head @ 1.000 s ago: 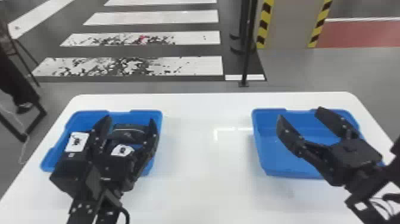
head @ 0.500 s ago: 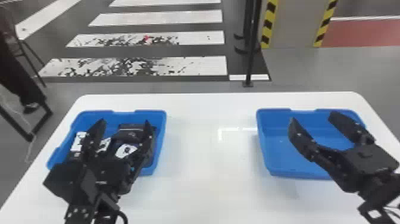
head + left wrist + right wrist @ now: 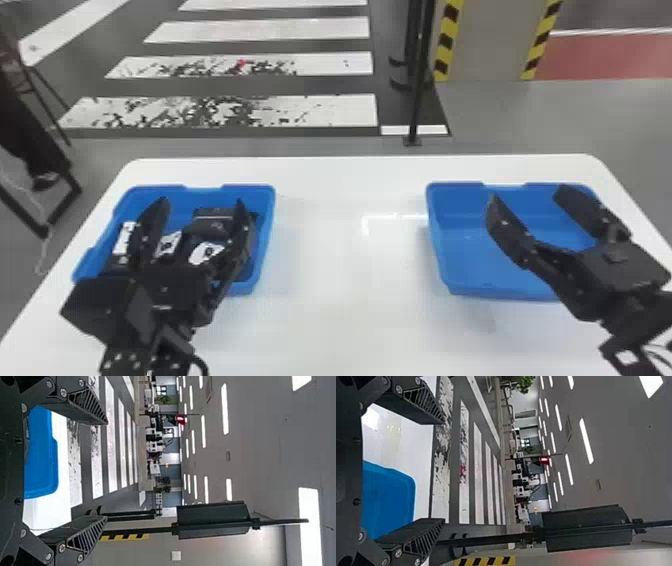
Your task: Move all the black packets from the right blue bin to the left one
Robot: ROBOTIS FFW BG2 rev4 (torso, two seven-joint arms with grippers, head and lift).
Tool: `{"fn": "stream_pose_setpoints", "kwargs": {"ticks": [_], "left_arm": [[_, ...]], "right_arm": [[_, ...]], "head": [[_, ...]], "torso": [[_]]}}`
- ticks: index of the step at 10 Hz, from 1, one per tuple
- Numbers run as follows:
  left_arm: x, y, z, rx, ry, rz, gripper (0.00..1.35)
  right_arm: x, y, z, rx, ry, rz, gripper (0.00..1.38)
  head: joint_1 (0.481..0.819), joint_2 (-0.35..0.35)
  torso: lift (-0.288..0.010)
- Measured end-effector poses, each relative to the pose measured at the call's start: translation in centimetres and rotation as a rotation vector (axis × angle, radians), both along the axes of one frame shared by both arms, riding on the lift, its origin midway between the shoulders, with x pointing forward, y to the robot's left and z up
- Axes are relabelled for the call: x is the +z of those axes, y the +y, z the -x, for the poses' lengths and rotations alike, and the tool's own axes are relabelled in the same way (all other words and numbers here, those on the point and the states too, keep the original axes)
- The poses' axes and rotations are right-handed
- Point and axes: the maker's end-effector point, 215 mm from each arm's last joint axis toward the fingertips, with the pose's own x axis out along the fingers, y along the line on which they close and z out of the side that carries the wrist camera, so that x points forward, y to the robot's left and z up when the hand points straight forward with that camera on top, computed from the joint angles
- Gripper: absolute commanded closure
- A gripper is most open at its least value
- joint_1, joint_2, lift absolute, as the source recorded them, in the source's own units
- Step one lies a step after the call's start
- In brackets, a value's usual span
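In the head view my left gripper is open above the left blue bin, with nothing between its fingers. Black packets with white labels lie in that bin, partly hidden behind the gripper. Over the right blue bin, whose visible floor is bare, my right gripper stands open and holds nothing. The left wrist view has the left gripper spread wide, the left bin behind it. Likewise wide apart is the right gripper in the right wrist view, near the right bin.
Both bins stand on a white table with a broad gap between them. Beyond its far edge rises a black pole on the floor. A person's leg and a dark chair frame are at the far left.
The head view has shifted slightly, moving the whole scene a little to the right. My left gripper now sits slightly further left in view, still covering part of the packets. Both grippers stay open.
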Motion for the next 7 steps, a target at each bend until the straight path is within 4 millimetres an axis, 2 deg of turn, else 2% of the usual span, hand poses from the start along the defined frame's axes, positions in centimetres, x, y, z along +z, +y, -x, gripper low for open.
{"fn": "stream_pose_setpoints", "kwargs": {"ticks": [3, 7], "left_arm": [[0.4, 0.8, 0.0, 0.019, -0.012, -0.008, 0.22], [1.0, 1.1, -0.1, 0.026, -0.030, -0.012, 0.22]], "right_arm": [[-0.6, -2.1, 0.0, -0.047, 0.007, 0.015, 0.17], [-0.5, -2.4, 0.0, -0.054, 0.002, 0.016, 0.17]], "head": [[0.695, 0.053], [0.695, 0.051]], "torso": [[-0.168], [-0.168]]}}
